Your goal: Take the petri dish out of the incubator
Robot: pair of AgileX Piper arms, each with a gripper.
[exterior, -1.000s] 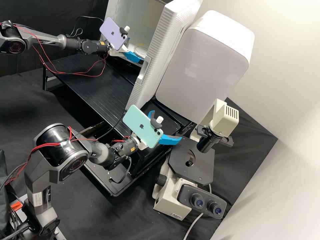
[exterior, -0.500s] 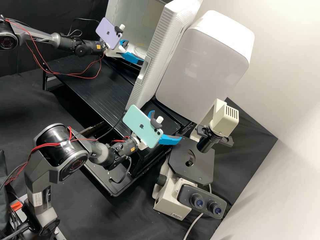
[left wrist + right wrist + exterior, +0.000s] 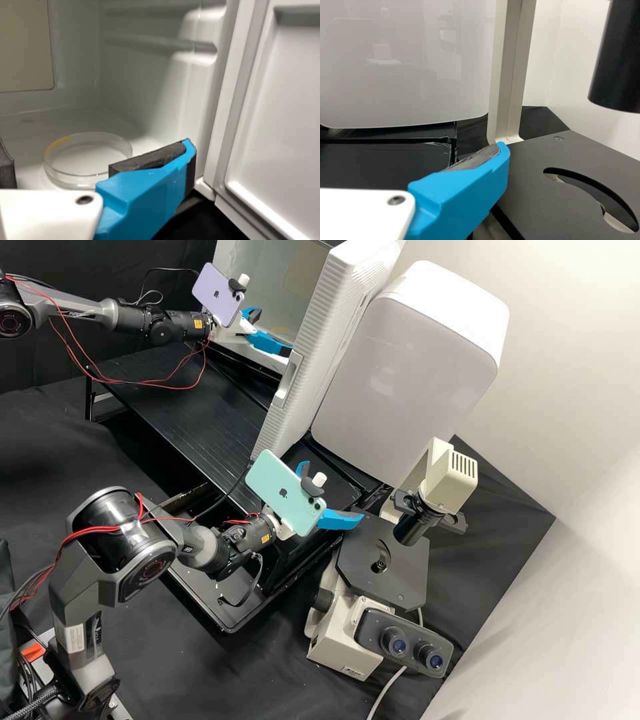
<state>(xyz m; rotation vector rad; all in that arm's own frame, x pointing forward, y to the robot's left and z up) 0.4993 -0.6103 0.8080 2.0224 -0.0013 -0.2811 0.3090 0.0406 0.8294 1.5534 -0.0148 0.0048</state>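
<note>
A clear round petri dish lies on the white floor of the incubator, just inside its mouth. The incubator's ribbed door stands open. My left gripper is at the mouth and open; in the left wrist view it has a blue finger on one side of the dish and a dark pad on the other, with gaps between. My right gripper hangs open and empty low on the bench, above the edge of the microscope stage.
A large white box stands right of the open door. The microscope sits at the front right, its dark lens tube near the right gripper. A long black tray runs along the bench under both arms.
The left arm's wrist has risen and its gripper has shifted slightly up at the incubator mouth, its second finger now showing. The right arm has not moved.
</note>
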